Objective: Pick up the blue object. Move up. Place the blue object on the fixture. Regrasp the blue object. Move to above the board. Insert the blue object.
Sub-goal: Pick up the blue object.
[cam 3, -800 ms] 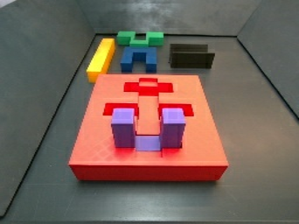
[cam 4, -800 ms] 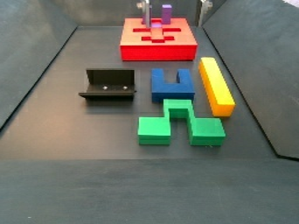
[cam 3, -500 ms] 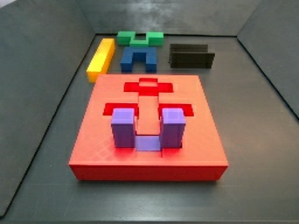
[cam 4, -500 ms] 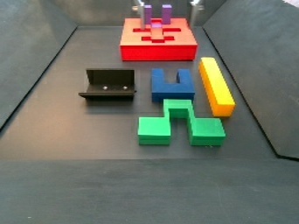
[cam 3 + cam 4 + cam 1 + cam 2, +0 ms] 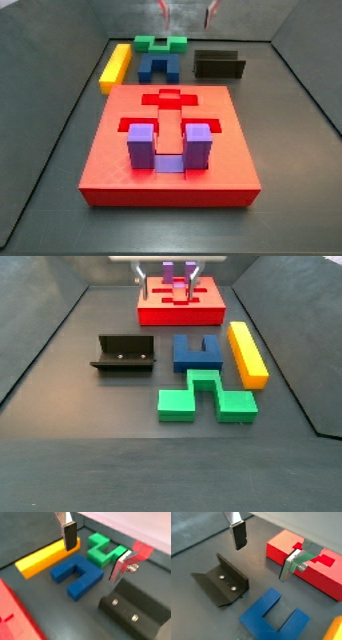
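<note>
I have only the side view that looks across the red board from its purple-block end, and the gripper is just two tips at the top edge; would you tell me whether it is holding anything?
Observer: No. In both wrist views the gripper hangs open high above the floor, with nothing between its fingers.
Operator: Thank you. From here the fixture is only a dark box; is anything resting in it?
Observer: No. In a side view the fixture shows its open face, and its ledge is bare, with only two screw heads in the flat base.
Operator: And is the blue object touched by anything?
Observer: No. In a wrist view the blue object lies flat on the floor, with both fingers well above it.
</note>
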Controlling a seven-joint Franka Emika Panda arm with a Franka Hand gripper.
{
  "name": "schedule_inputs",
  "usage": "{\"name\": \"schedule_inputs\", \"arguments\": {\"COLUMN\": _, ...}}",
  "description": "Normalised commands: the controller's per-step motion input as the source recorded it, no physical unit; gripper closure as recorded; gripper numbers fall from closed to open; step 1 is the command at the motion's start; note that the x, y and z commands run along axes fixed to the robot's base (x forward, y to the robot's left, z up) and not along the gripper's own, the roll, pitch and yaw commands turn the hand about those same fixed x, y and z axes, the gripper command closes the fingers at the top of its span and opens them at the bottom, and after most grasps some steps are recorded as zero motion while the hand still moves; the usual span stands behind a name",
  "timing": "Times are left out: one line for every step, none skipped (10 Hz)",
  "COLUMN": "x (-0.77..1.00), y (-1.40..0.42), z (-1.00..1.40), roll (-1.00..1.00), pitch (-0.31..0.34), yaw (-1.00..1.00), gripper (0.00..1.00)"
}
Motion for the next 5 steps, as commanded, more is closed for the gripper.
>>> {"name": "schedule_inputs", "arguments": {"x": 0.11, "y": -0.3, "z": -0.73, "roll": 0.08, "pitch": -0.039, "yaw": 0.0, "gripper": 0.0}}
{"name": "schedule_inputs", "arguments": {"x": 0.0, "y": -0.23, "z": -0.68, "roll": 0.1, "pitch": -0.003, "yaw": -0.03, "gripper": 0.0}}
{"name": "schedule_inputs", "arguments": {"x": 0.0, "y": -0.1, "z": -0.57, "roll": 0.01, "pitch": 0.0, "yaw": -0.23, "gripper": 0.0}}
{"name": "schedule_inputs", "arguments": {"x": -0.12, "y": -0.02, "z": -0.53, "roll": -0.02, "pitch": 0.0, "yaw": -0.39, "gripper": 0.0}}
{"name": "schedule_inputs", "arguments": {"x": -0.15, "y": 0.0, "z": -0.5, "roll": -0.07, "pitch": 0.0, "yaw": -0.4, "gripper": 0.0}}
